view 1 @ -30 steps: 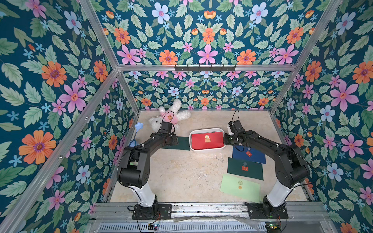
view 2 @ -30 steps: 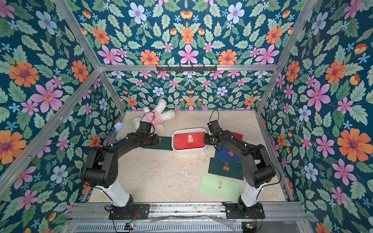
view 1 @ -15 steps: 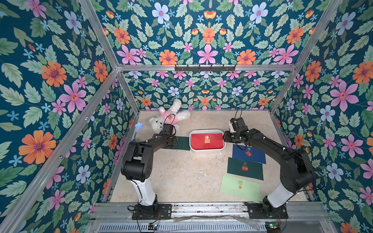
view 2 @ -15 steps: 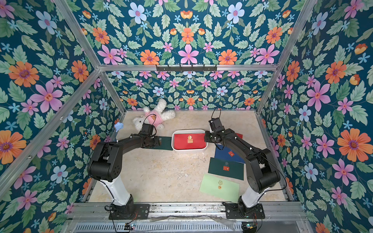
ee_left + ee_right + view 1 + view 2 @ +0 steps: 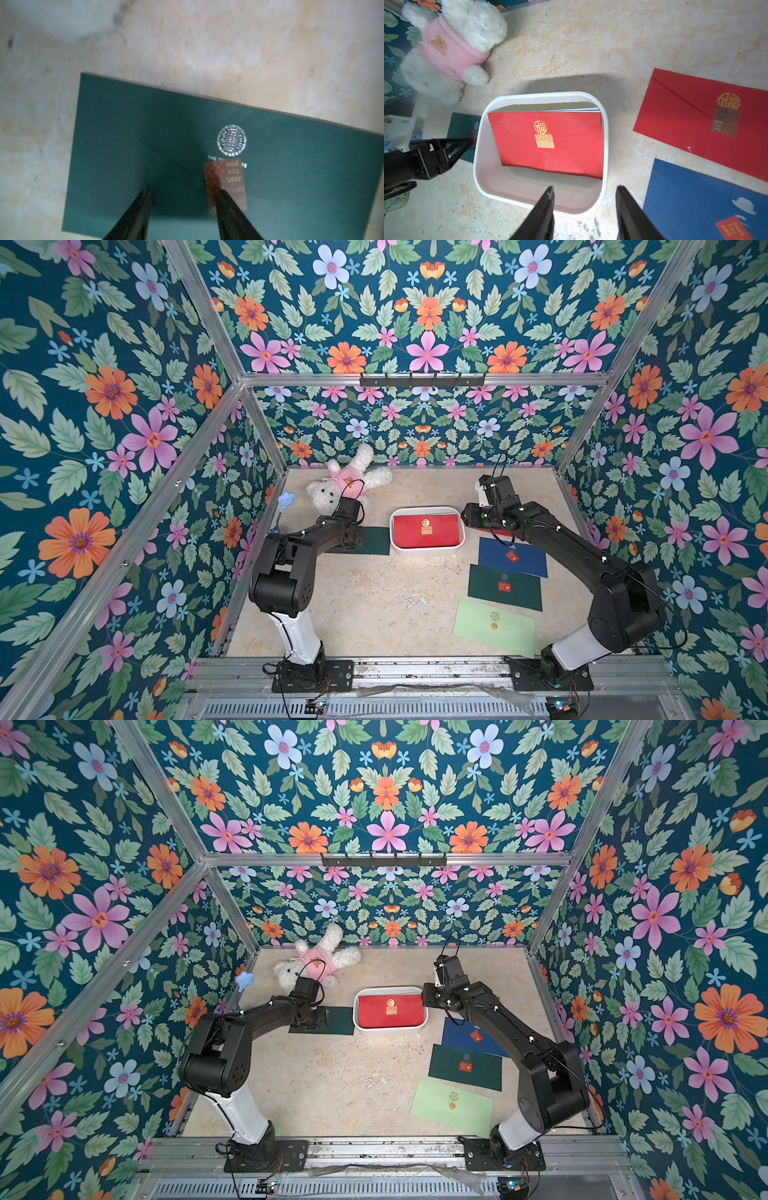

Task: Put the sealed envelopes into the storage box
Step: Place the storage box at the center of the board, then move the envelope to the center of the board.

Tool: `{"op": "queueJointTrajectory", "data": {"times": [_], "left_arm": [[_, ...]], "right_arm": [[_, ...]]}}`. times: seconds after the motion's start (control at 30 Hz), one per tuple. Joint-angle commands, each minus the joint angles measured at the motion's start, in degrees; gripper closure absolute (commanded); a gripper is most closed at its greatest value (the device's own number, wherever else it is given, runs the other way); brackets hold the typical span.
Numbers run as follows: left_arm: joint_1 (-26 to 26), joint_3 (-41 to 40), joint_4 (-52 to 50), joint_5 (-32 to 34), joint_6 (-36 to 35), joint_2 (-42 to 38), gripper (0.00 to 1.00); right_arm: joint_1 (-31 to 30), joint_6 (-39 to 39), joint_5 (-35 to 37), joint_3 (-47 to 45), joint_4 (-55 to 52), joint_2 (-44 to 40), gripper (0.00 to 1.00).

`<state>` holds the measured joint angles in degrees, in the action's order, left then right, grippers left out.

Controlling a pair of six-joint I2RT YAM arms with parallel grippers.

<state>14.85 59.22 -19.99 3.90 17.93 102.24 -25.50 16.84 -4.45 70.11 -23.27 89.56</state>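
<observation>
Filling up, judged from above: storage box mid-table, red envelope flat on top, pale blue edge showing beneath, so at least 2 in, deeper count hidden. Left to move: 5 on the table. Dark green envelope just beside the box, under the left gripper, jaws apart, tips low by its sticker, nothing pinched. On the right arm's side: second red envelope, navy envelope, second dark green envelope, light green envelope. Right gripper over the box's wall, jaws apart, empty. Probably near halfway.
</observation>
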Motion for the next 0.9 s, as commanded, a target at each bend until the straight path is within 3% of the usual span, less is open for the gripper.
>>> {"op": "queueJointTrajectory", "data": {"times": [0.0, 0.17, 0.4, 0.5, 0.67, 0.87], "left_arm": [[0.8, -2.4, -11.2, 1.3, 0.6, -2.2, 0.43], [3.5, -7.8, -15.5, 0.9, 3.5, -10.3, 0.40], [13.9, -13.1, -19.2, 0.7, 11.8, -19.3, 0.38], [15.8, -12.8, -20.5, 0.8, 14.1, -23.3, 0.35], [15.8, -8.3, -21.3, 2.5, 12.4, -26.5, 0.33], [15.6, -7.3, -15.4, 3.0, 5.7, -20.6, 0.33]], "right_arm": [[-0.1, -0.7, 0.7, 0.3, -1.2, -0.7, 0.49], [-0.1, -0.8, -0.1, 0.2, -1.7, -1.1, 0.49], [-0.2, 0.4, -1.5, -3.0, -0.1, -2.8, 0.48], [-0.9, 0.6, -0.9, -4.5, 0.0, -4.1, 0.48], [-2.2, 1.9, -0.8, -7.8, 1.0, -6.9, 0.47], [-4.6, 3.8, -0.1, -10.5, 2.7, -8.0, 0.47]]}}
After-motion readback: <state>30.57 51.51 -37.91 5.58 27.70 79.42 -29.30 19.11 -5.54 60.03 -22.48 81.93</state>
